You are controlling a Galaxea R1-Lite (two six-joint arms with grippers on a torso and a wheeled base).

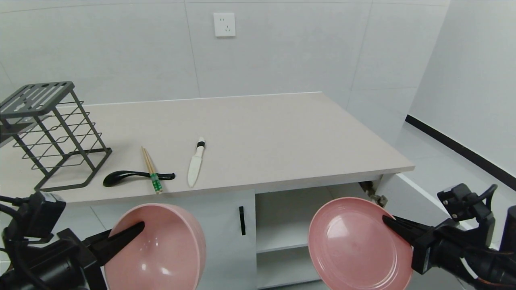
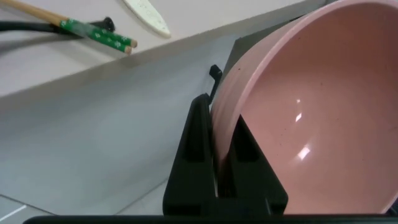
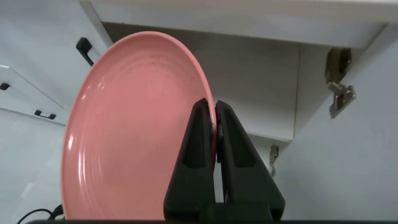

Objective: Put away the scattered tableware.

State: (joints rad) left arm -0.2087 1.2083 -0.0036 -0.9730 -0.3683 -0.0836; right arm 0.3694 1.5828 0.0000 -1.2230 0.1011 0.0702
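Left end effector [image 1: 136, 228]: jaws closed on the rim of a pink bowl [image 1: 161, 251], one finger inside the bowl and one outside; bowl held on edge, below the front edge of the bench [image 1: 262, 133], before a closed cabinet door with a black handle [image 1: 242, 220]. Right end effector [image 1: 386, 220]: jaws pinched on the rim of a pink plate [image 1: 350, 241]; plate held near upright, in front of the open cabinet compartment and its white shelf [image 1: 282, 243]. On the bench, left part: black wire rack [image 1: 52, 129], standing; black spoon [image 1: 121, 177], lying near the front edge; wooden chopsticks [image 1: 151, 169], paired, crossing over the spoon's handle; white knife [image 1: 195, 163], just beside the chopsticks, not touching them.
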